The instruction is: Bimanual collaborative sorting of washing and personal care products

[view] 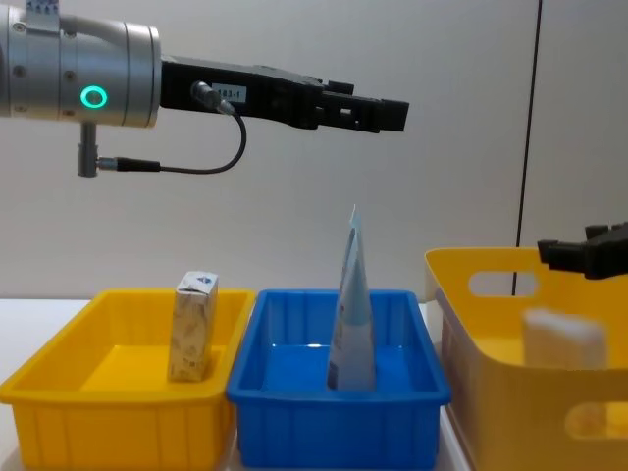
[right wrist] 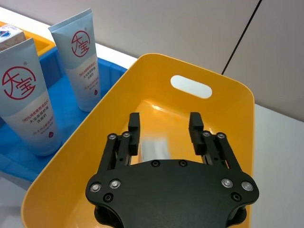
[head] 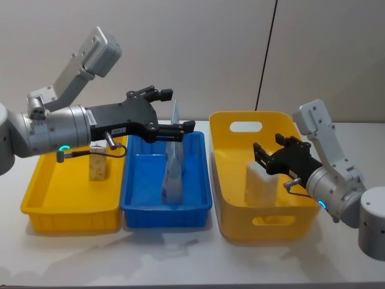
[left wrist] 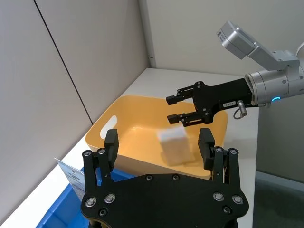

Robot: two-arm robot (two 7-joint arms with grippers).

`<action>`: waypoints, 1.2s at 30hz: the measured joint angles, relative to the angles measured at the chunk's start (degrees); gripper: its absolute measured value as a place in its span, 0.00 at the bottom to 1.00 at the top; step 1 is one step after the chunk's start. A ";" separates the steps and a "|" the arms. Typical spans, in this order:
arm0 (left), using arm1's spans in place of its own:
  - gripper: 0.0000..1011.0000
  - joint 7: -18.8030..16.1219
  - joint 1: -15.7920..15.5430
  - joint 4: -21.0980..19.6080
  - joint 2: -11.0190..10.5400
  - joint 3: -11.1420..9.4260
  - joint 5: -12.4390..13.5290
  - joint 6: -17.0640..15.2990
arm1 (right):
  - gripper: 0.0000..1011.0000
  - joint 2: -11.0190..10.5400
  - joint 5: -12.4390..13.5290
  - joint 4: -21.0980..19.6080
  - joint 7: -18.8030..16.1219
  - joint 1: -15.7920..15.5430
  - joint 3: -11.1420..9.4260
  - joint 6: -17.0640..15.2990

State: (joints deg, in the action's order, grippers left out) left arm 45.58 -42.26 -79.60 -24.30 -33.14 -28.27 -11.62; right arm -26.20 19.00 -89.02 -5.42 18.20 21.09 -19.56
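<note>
Two light blue tubes [head: 173, 171] [right wrist: 26, 102] [view: 351, 319] stand upright in the blue bin [head: 141, 201]. A marbled box [head: 98, 164] [view: 191, 326] stands in the low yellow tray [head: 54, 201]. My left gripper [head: 173, 112] [left wrist: 158, 140] [view: 388, 116] hangs open above the blue bin, holding nothing. Over the tall yellow bin [head: 231, 198] my right gripper [head: 260, 158] [right wrist: 165, 122] [view: 579, 257] is open. A white pack [head: 260, 180] [left wrist: 174, 147] [right wrist: 154, 148] [view: 561, 340] is inside that bin, just below the right fingers and apart from them.
The three containers sit side by side on the white table [head: 180, 259], the tall yellow bin on the right with a handle slot [head: 245, 127]. A grey wall stands close behind. Free table surface lies in front of the bins.
</note>
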 joint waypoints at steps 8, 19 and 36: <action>0.99 0.00 0.00 0.00 0.00 0.00 0.00 0.00 | 0.81 0.08 -0.23 -0.03 0.25 -0.05 0.06 -0.20; 0.99 0.00 0.00 0.00 0.00 0.00 0.00 0.00 | 0.99 0.13 -0.30 -0.04 0.38 -0.10 0.11 -0.30; 0.99 0.01 0.00 0.00 0.00 0.01 0.00 0.00 | 0.99 0.17 -0.38 -0.03 0.49 -0.11 0.11 -0.37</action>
State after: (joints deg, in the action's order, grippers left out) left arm 45.59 -42.26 -79.60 -24.29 -33.13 -28.27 -11.62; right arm -26.02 18.63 -89.05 -4.93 18.09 21.20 -19.93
